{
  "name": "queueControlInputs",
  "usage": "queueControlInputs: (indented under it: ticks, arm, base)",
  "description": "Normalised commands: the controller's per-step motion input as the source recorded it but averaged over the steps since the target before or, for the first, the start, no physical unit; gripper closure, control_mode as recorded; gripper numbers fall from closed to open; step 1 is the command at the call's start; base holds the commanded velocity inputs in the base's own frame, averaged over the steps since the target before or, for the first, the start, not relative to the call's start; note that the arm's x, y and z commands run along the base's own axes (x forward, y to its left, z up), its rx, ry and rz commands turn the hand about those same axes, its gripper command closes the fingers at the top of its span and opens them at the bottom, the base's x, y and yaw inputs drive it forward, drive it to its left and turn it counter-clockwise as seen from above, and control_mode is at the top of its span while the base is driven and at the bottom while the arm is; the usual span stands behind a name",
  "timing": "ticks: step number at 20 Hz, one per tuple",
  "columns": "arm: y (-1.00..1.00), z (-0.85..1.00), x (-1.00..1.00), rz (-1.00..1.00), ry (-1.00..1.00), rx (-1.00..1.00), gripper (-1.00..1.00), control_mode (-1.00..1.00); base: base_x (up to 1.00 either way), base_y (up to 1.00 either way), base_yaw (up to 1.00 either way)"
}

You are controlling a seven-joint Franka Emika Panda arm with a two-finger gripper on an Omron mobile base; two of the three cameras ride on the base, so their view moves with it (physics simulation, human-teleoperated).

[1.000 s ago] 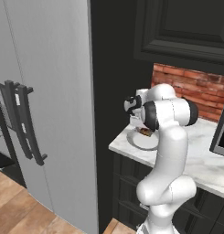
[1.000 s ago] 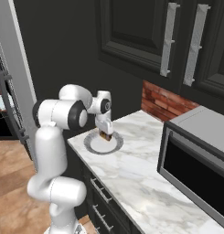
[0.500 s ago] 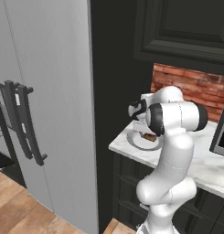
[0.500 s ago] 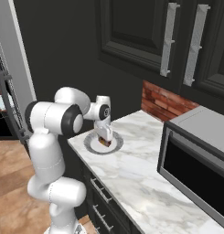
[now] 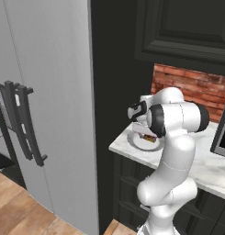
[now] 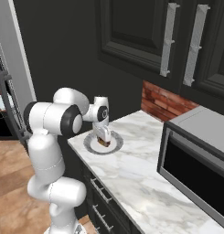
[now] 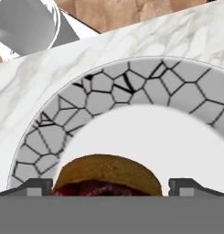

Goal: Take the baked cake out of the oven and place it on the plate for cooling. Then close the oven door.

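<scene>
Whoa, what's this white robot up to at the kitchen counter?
The white robot arm has its hand down over a round plate near the corner of the marble counter. A small brown cake sits between the two fingertips right at the plate, seemingly being set down to cool. Whether the hand is gripping it or has let go is hard to tell. A microwave stands further along the counter.
</scene>
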Motion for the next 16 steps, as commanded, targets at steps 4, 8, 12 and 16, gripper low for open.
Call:
queueControlInputs:
  ticks: [4, 8, 12, 16]
  arm:
    - [0.26, -0.58, -0.32, 0.00, 0.00, 0.06, -1.00, -1.00]
    - [0.26, -0.88, -0.30, 0.00, 0.00, 0.09, -1.00, -1.00]
    - [0.35, -1.00, -0.31, 0.00, 0.00, 0.09, -1.00, -1.00]
    - [0.48, -1.00, -0.44, 0.00, 0.00, 0.06, -1.00, -1.00]
  base:
    - [0.00, 0.00, 0.00]
    - [0.00, 0.00, 0.00]
    - [0.00, 0.00, 0.00]
    - [0.00, 0.00, 0.00]
